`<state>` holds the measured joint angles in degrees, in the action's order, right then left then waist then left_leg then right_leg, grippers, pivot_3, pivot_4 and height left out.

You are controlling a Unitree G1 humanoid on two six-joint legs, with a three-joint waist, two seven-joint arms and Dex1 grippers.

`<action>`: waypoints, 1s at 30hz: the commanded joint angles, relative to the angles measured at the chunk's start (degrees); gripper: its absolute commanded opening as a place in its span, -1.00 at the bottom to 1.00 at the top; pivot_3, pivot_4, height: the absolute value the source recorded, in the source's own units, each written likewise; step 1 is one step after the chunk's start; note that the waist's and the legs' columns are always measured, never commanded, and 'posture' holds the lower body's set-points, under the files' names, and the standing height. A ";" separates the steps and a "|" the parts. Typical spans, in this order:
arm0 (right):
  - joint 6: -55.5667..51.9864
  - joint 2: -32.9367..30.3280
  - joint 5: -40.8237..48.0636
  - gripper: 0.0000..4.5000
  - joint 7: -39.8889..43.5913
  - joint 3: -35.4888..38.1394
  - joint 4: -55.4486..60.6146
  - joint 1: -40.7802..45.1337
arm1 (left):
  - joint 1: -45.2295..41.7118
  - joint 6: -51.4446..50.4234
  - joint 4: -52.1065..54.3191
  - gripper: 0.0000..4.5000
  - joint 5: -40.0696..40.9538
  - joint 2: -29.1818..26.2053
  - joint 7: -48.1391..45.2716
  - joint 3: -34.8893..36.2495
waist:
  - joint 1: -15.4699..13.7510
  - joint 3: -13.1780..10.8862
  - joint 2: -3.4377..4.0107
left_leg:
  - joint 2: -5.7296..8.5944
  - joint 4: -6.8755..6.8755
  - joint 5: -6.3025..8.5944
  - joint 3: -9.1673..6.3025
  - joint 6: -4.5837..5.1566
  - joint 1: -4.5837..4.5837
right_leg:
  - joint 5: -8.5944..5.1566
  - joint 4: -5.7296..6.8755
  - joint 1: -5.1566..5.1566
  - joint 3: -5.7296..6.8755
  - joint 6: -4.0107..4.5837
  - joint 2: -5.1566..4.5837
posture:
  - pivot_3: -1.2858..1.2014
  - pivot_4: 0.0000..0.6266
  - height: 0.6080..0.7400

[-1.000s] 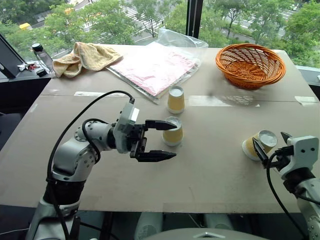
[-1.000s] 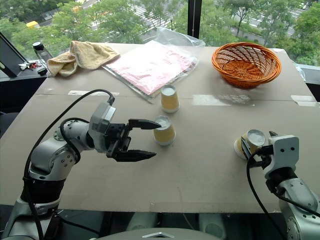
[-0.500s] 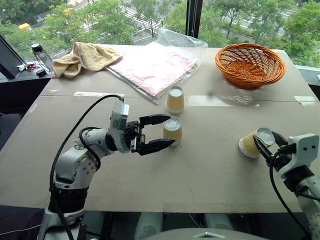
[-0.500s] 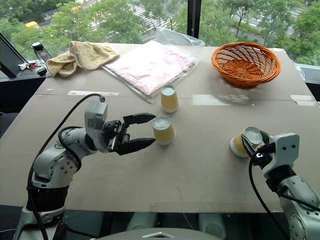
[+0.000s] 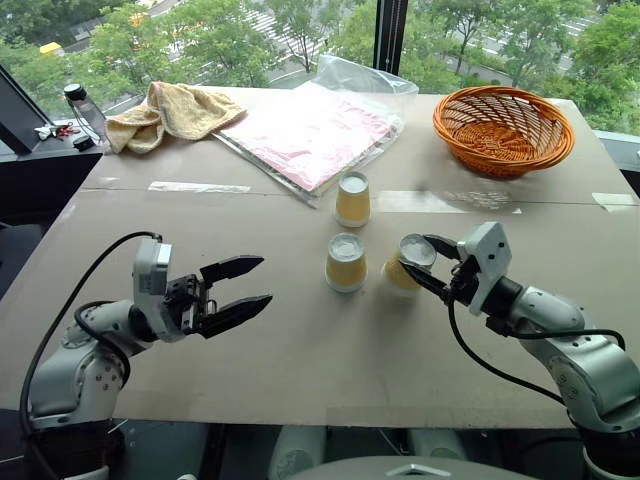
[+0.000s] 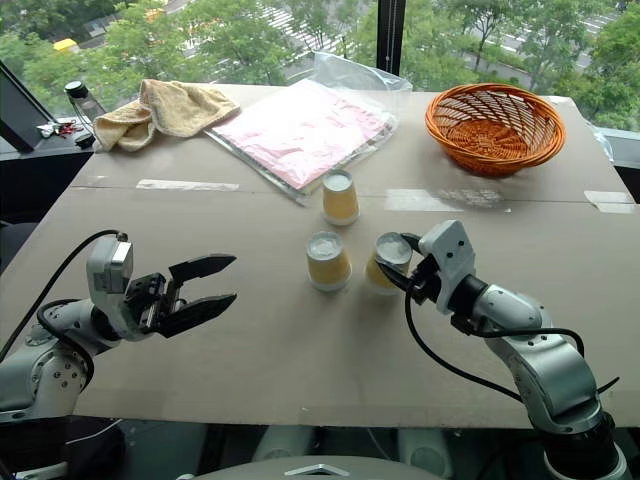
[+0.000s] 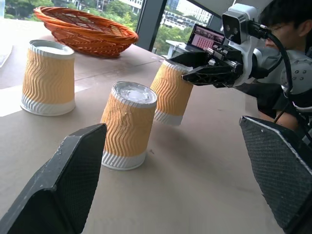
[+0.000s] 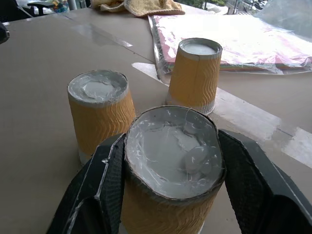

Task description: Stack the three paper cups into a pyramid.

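Three ribbed yellow-tan paper cups stand upside down on the brown table. The far cup stands alone near the pink pack. The middle cup stands free in front of it. My right gripper is shut on the third cup near its white base, holding it tilted just right of the middle cup. My left gripper is open with nothing between its fingers, a hand's width left of the middle cup.
An orange wicker basket sits at the far right of the table. A pink plastic-wrapped pack, a tan towel and a bottle lie at the back left. A person sits beyond the table's right side.
My right gripper shut on the right-hand cup and carried it left to beside the middle cup. My left gripper, still open, drew back to the left, away from the middle cup.
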<state>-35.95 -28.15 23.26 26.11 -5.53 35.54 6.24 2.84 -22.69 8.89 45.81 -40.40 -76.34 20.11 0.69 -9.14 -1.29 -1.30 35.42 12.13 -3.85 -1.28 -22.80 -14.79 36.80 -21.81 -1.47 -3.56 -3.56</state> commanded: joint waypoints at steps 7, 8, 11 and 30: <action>0.68 -0.59 -0.22 -0.07 4.14 -2.54 0.34 3.57 | 4.87 5.78 -0.06 1.00 -1.99 -1.48 -4.48 2.42 | 0.11 -0.01 0.01 | -0.03 -0.01 0.00 0.01 0.00 0.02 | 0.00 0.02 -0.03 -0.01 0.01 0.01 | 0.03 -0.52 1.00; 0.60 -0.69 -0.22 -0.07 4.50 -2.95 0.59 3.73 | 5.05 6.06 -0.27 1.00 -2.06 -1.50 -4.66 2.42 | 0.11 -0.01 0.01 | -0.03 -0.01 0.00 0.01 0.00 0.02 | 0.00 0.02 -0.03 0.00 0.01 0.01 | 0.03 -0.52 1.00; 0.36 -0.64 -0.58 -0.07 5.03 -4.16 0.94 4.36 | 5.22 6.63 -0.73 1.00 -2.21 -1.53 -5.01 2.31 | 0.14 -0.01 0.01 | -0.02 -0.01 0.00 0.03 0.00 0.01 | 0.01 0.01 -0.03 -0.02 0.00 0.00 | 0.03 -0.52 1.00; 0.22 -0.44 6.44 0.97 8.50 1.96 4.75 6.60 | 2.95 3.24 -1.19 1.00 0.20 0.12 0.23 3.42 | 0.09 -0.03 0.01 | -0.03 -0.01 0.00 0.00 0.00 0.01 | 0.01 0.02 -0.04 0.00 -0.01 0.01 | 0.03 -0.52 1.00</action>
<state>-35.01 -28.70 25.55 33.61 -6.74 36.89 11.82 6.67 -18.80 7.51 44.35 -40.62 -77.39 22.13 0.78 -9.17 -1.27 -1.33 35.41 12.13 -3.85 -1.28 -22.79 -14.78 36.82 -21.85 -1.47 -3.57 -3.55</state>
